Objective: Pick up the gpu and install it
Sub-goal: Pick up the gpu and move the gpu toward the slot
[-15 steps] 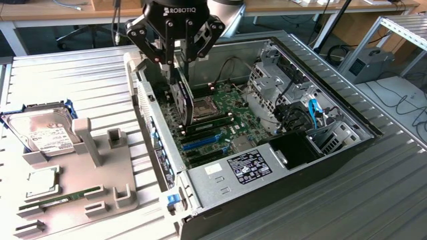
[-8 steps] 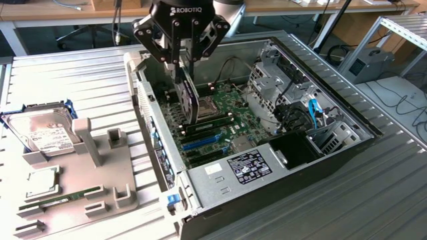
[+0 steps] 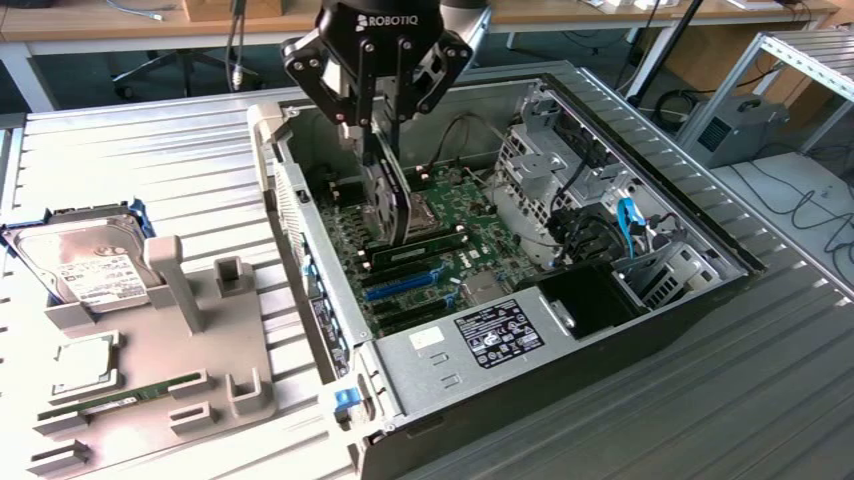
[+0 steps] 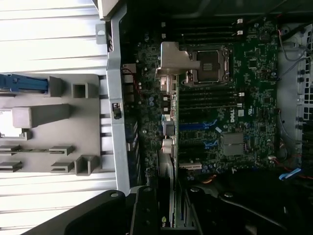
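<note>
The black Robotiq hand (image 3: 376, 128) hangs over the open grey metal computer case (image 3: 627, 330), clenched on the top edge of a thin flat black expansion card, the gpu (image 3: 387, 195). The card hangs edge-down straight beneath the fingers and reaches into the case towards the green motherboard (image 3: 481, 225). From where I stand I can't quite tell whether its lower end is touching the board or just above it. It seems to sit over the square processor socket and the dark memory slots. The short blue expansion slots (image 3: 400, 284) lie a little below and forward of the hand, nearer the labelled power supply. That gap is the main worry. If the card is pressed down off the line of a slot, its edge could grind on the socket or on small parts of the board. The grip is narrow and on a thin edge, so a knock against the case wall just beside the hand could twist the card in the fingers or make it slip. The card also looks slightly tilted rather than square, and a tilted card could jam. Well away from the hand, towards the exterior view's left, a grey plastic parts holder (image 3: 200, 395) sits on the ribbed metal bench (image 3: 160, 150). It carries a silver labelled hard drive (image 3: 87, 272) and a slim green memory stick (image 3: 120, 398), both untouched.
</note>
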### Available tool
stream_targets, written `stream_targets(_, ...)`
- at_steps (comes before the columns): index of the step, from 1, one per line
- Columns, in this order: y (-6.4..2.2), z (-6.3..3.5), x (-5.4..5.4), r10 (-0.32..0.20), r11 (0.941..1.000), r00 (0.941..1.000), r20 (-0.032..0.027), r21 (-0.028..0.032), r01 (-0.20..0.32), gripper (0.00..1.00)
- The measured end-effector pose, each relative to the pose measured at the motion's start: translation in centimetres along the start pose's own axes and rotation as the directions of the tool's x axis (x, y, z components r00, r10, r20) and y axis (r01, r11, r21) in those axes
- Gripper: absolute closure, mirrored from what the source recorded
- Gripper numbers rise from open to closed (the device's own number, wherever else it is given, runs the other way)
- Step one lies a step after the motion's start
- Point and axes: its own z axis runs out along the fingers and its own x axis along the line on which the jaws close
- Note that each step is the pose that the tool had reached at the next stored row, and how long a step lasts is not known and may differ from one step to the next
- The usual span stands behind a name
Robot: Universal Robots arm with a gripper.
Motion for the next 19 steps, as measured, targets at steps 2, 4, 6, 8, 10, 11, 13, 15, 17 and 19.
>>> stream_targets(2,0.02,0.06,-0.2,0.000,1.0000,1.0000,0.0001,0.0001,0.000,0.74)
stream_targets(4,0.04,0.12,-0.4,0.000,1.0000,1.0000,0.0001,0.0003,0.000,0.74)
stream_targets(6,0.05,0.16,-0.6,0.000,1.0000,1.0000,0.0001,0.0004,0.000,0.74)
stream_targets(8,0.07,0.19,-0.7,0.000,1.0000,1.0000,0.0001,0.0005,0.000,0.74)
stream_targets(10,0.09,0.23,-0.9,0.000,1.0000,1.0000,0.0001,0.0006,0.000,0.74)
stream_targets(11,0.10,0.25,-1.0,0.000,1.0000,1.0000,0.0001,0.0006,0.000,0.74)
stream_targets(13,0.21,0.47,-2.2,0.000,1.0000,1.0000,0.0001,0.0010,0.000,0.74)
stream_targets(15,0.28,0.64,-3.0,0.000,1.0000,1.0000,0.0001,0.0015,0.000,0.74)
stream_targets(17,0.66,0.71,-3.8,0.000,0.9999,1.0000,0.0008,0.0130,0.000,0.74)
stream_targets(19,1.39,0.74,-4.9,-0.001,0.9996,1.0000,0.0017,0.0270,0.001,0.74)
